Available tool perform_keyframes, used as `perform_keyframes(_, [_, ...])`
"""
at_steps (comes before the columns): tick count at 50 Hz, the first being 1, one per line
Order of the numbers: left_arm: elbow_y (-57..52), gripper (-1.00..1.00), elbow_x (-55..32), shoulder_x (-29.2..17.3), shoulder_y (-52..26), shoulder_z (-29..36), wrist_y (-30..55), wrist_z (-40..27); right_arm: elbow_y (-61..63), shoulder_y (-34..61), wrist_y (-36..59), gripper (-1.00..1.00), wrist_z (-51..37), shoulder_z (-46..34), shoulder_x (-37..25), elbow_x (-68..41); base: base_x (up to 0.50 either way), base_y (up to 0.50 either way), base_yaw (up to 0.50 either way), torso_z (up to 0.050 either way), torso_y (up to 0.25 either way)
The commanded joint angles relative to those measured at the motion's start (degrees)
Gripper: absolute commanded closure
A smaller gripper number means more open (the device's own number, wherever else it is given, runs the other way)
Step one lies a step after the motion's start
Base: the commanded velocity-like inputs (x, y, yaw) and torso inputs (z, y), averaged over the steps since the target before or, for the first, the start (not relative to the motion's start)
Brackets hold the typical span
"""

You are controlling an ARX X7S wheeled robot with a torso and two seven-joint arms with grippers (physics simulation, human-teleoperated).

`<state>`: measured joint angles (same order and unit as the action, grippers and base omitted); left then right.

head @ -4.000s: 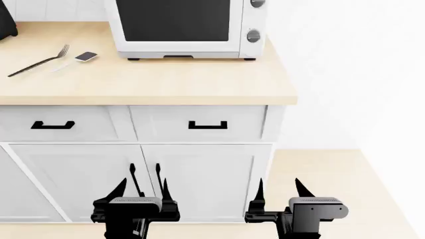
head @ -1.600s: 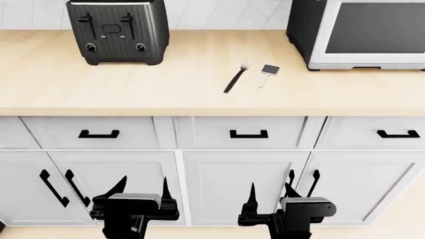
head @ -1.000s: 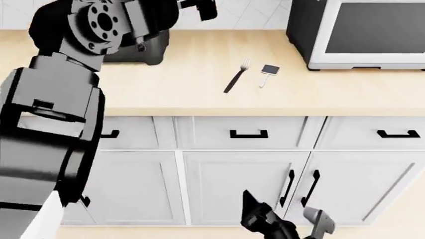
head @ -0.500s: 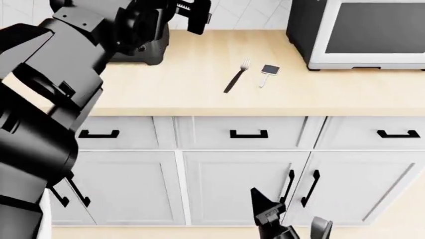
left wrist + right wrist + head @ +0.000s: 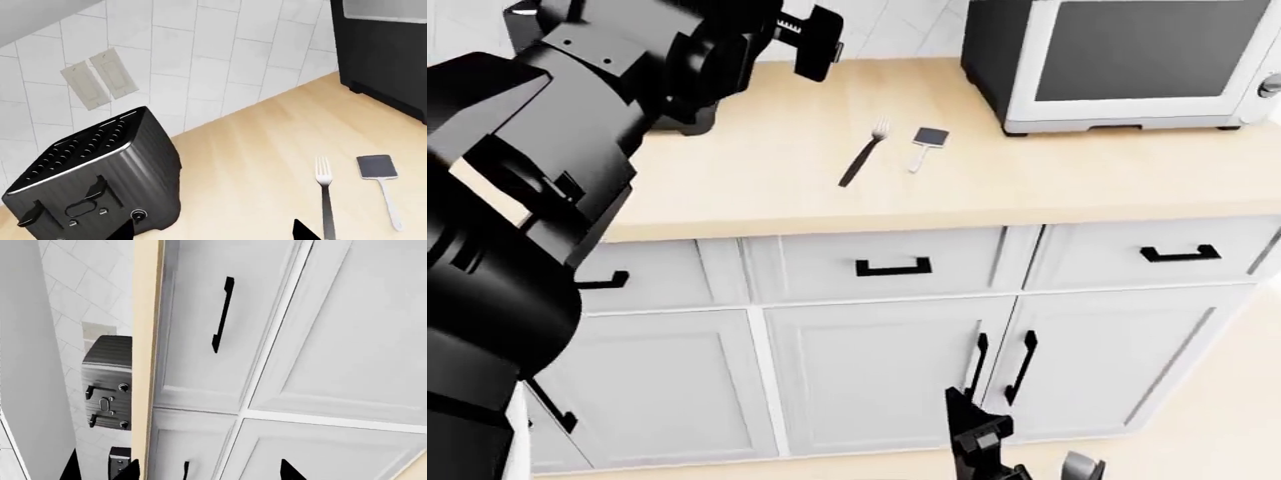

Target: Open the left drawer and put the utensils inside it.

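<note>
Side by side on the wooden counter (image 5: 761, 190) lie the utensils, a black-handled fork (image 5: 862, 155) and a small spatula (image 5: 926, 143). The left wrist view shows the fork (image 5: 324, 192) and spatula (image 5: 380, 180) too. The left drawer (image 5: 827, 262), with a black handle, is shut just below them. My left gripper (image 5: 814, 40) is raised over the counter by the toaster (image 5: 93, 180), open and empty (image 5: 213, 235). My right gripper (image 5: 1028, 458) hangs low in front of the cabinet doors, open (image 5: 209, 474).
A microwave (image 5: 1121, 60) stands at the counter's back right. Matching drawers flank the left drawer, one (image 5: 1181, 255) at right and one (image 5: 647, 280) partly behind my left arm. Cabinet doors (image 5: 868, 370) with vertical handles fill the space below. A tiled wall (image 5: 220, 65) rises behind.
My left arm has risen from low in front of the cabinets to over the counter. The right gripper has turned. The view has shifted, so counter and microwave now sit further left and tilted.
</note>
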<state>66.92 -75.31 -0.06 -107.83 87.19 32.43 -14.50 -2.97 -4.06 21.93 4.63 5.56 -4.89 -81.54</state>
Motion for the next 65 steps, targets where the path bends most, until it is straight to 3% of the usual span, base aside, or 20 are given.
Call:
perform_keyframes(1, [-0.06,-1.00,0.01,0.06,0.01,0.44,0.23,0.34,-0.86,0.07,-0.80,-1.00,-0.66,-0.45,-0.41,-0.85,0.00,0.00,-0.50,0.000,0.000])
perform_keyframes(29, [2.12,-1.00,-0.45,0.06,0.20,0.05,0.31,0.32,-1.87,0.69,-0.64,-1.00,-0.91,-2.79,-1.86,-2.18,0.00,0.00,-0.50,0.000,0.000])
perform_keyframes(56, [4.13,-1.00,0.34,0.06,0.33,-0.63,0.68,1.12,-2.17,1.03,-1.13,-1.00,-0.08,-4.83,-2.97,-1.69,0.41,-0.11,0.00,0.000,0.000])
perform_keyframes(65, [4.68,-1.00,0.42,0.06,0.35,-0.89,0.78,1.32,-2.32,1.25,-1.08,-1.00,-0.51,-5.02,-3.23,-2.41,0.06,0.19,0.00,0.000,0.000])
